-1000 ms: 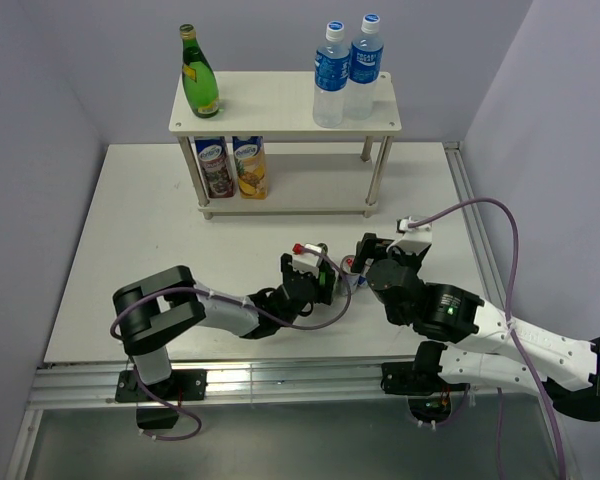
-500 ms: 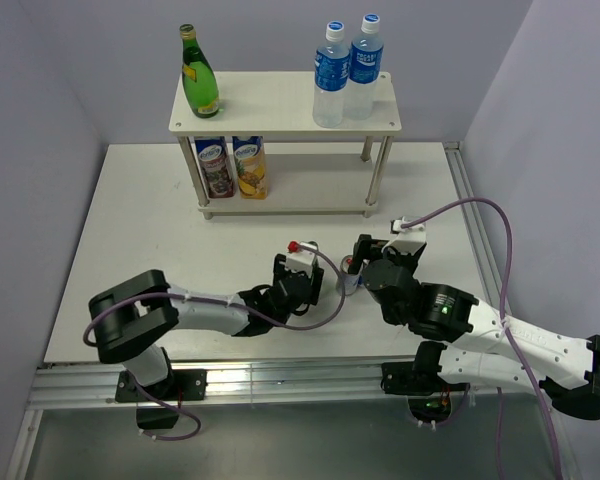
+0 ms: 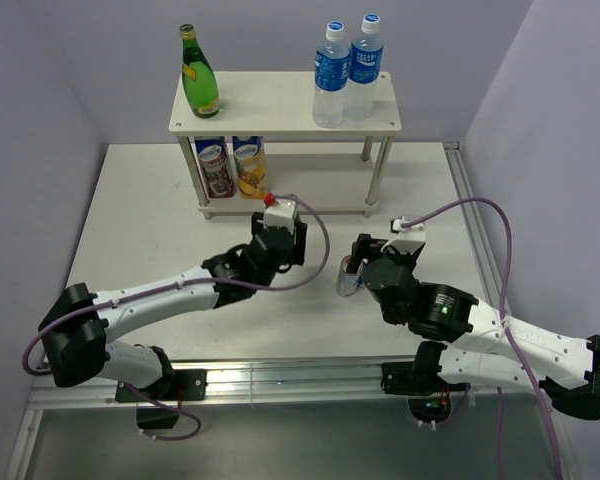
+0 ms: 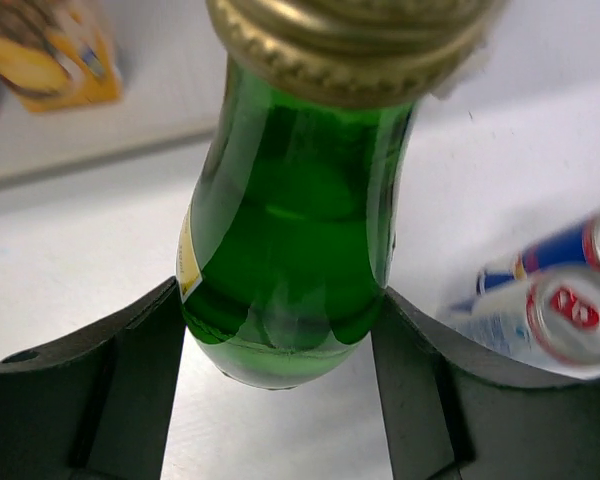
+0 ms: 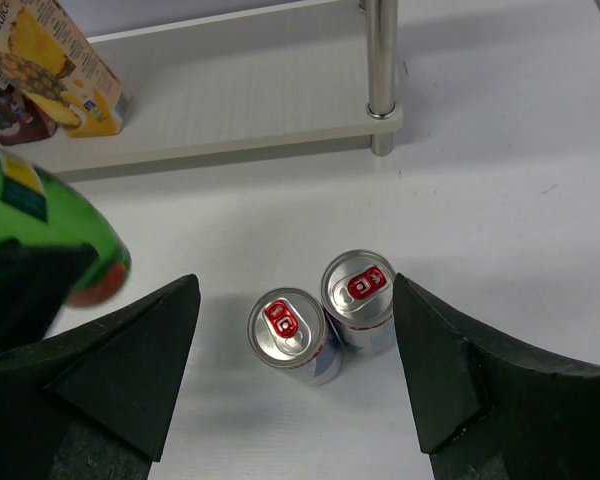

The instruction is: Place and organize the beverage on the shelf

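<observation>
Our left gripper (image 4: 278, 335) pinches the green bottle (image 4: 290, 240), neck toward its wrist, just before the shelf (image 3: 280, 108), nearer it than our spread right gripper (image 5: 295, 372) above two cans (image 5: 325, 315).

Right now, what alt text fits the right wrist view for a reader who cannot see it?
Two upright silver cans stand together on the table, framed by the open right gripper. A green bottle intrudes at left; behind, the shelf holds juice cartons on its lower board.
</observation>
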